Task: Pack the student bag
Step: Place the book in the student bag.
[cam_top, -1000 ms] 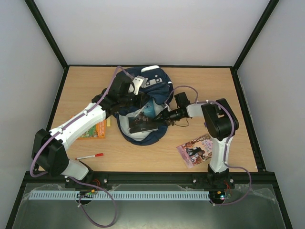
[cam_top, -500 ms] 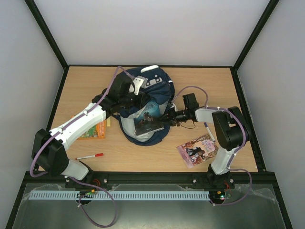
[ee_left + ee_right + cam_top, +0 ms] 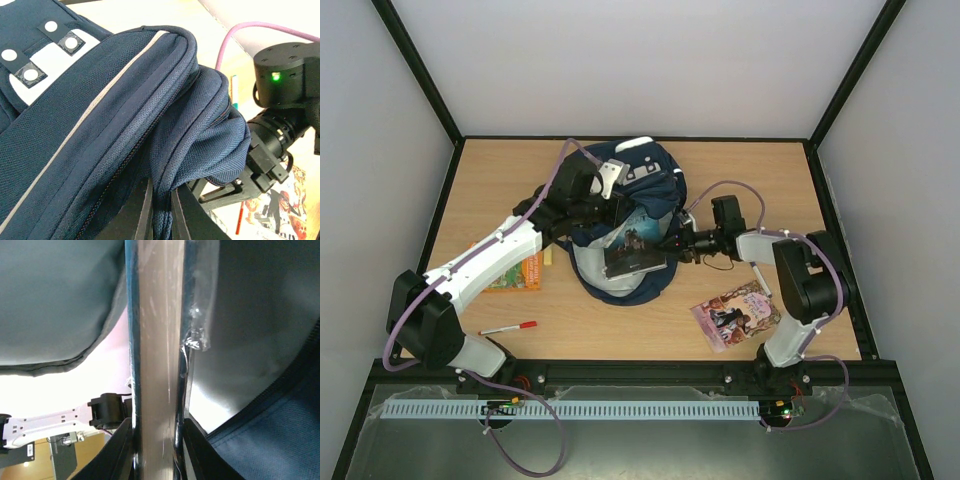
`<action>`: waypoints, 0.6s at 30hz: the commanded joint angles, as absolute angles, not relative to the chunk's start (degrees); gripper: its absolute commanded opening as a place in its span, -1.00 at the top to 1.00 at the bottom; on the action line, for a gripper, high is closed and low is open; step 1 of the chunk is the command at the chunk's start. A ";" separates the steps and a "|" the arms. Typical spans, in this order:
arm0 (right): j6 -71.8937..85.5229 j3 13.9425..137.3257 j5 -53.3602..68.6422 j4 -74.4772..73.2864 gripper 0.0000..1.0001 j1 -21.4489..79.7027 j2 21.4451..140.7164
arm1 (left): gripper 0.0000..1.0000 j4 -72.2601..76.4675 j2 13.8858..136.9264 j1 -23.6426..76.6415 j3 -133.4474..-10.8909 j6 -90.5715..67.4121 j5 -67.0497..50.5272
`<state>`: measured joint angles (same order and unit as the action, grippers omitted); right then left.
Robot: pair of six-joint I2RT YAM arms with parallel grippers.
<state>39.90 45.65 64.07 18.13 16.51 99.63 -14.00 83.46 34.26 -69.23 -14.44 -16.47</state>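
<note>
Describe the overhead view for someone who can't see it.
A navy bag lies on a wooden table; the left gripper pinches its rim while the right gripper holds a book in the opening. A magazine and pen lie nearby.

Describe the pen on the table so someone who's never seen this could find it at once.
Start at the wooden table and go to its near left corner, by the base of the left arm. Just nearer than the orange book lies the pen: a thin white stick with a red tip, the only slim thing there, unlike the flat book.
</note>
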 commanded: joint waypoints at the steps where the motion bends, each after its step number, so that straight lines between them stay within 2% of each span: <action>1: 33.44 46.70 72.04 18.22 0.99 16.14 93.54 | 0.95 -8.70 81.50 34.30 -69.87 -14.60 -17.36; 5: 30.93 47.87 69.05 14.54 0.99 16.17 92.67 | 0.95 -8.61 81.84 34.30 -69.92 -14.67 -17.71; 9: 32.63 50.82 66.81 13.83 0.99 16.11 97.99 | 0.95 -8.45 81.61 34.28 -69.83 -14.60 -17.97; 16: 37.72 53.41 61.09 19.57 0.99 16.15 104.28 | 0.95 -8.00 81.71 34.39 -69.67 -14.83 -19.33; 17: 37.48 53.77 59.99 19.68 0.94 16.16 104.91 | 0.95 -7.98 81.69 34.39 -69.69 -14.85 -19.39; 18: 36.96 54.13 59.06 18.84 0.78 16.19 105.47 | 0.95 -7.97 81.65 34.39 -69.70 -14.83 -19.42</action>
